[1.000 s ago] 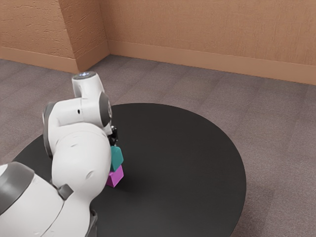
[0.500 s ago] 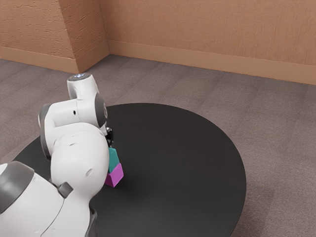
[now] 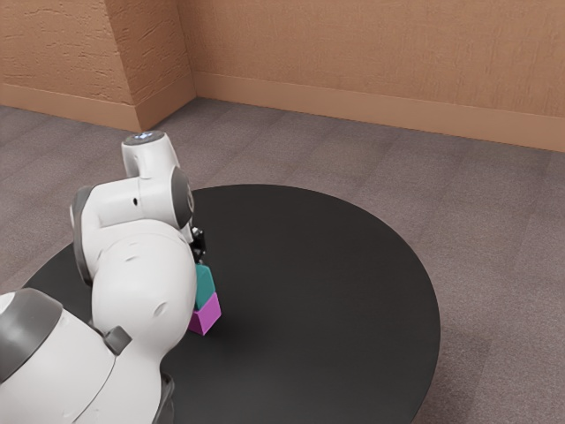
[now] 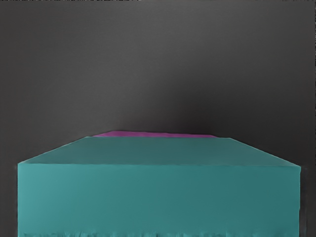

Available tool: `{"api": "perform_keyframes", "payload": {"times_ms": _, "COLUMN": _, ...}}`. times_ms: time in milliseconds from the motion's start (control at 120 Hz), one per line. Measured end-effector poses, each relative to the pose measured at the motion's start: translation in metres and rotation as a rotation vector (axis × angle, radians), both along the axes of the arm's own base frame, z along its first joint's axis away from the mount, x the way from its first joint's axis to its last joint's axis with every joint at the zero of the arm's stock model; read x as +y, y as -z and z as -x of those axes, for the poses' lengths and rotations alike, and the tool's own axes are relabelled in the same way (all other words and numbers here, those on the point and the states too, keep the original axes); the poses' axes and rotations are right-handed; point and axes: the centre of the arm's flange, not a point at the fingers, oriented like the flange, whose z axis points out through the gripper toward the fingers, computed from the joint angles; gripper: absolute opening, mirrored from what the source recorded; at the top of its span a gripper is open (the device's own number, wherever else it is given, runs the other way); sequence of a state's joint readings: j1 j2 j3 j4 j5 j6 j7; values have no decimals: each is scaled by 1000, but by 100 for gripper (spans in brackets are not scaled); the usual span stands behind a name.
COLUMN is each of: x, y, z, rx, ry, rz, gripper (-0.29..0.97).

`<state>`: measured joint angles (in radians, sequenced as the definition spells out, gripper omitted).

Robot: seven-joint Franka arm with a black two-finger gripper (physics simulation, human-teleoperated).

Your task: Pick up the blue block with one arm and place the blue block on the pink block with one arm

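The arm (image 3: 141,265) comes in from the exterior view's lower left, and its bulky white links cover the near left part of the round black table (image 3: 353,265). The gripper (image 3: 201,247) shows as a small black part just past the arm's edge, pointing down, directly above the blue block (image 3: 206,283). The arm hides most of it, so I cannot tell how far open it is, or whether it has hold of the block.

The blue block, teal in shade, sits on top of the pink block (image 3: 209,316), their faces meeting with no gap that I can see. The pair stands on the left part of the table, close against the arm, and the pink block's right corner sticks out a little beyond the blue one.

In the wrist view the blue block (image 4: 158,192) lies just under the hand, its top face level. A thin strip of the pink block (image 4: 153,133) shows past its far edge, and the dark table (image 4: 158,59) spreads beyond that.

Grey carpet (image 3: 459,177) surrounds the table, and a tan wall (image 3: 371,44) stands at the far side.
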<state>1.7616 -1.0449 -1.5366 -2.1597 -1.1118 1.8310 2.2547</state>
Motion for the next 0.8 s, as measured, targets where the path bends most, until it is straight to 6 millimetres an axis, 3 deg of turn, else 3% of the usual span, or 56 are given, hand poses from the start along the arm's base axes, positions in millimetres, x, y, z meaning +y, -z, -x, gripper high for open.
{"api": "perform_keyframes", "payload": {"times_ms": 292, "x": -2, "y": 0, "z": -1, "rx": 5, "ry": 25, "rz": -3, "gripper": 61}}
{"api": "perform_keyframes", "payload": {"times_ms": 800, "x": -13, "y": -21, "z": 3, "rx": -8, "ry": 52, "rz": 29, "gripper": 67}}
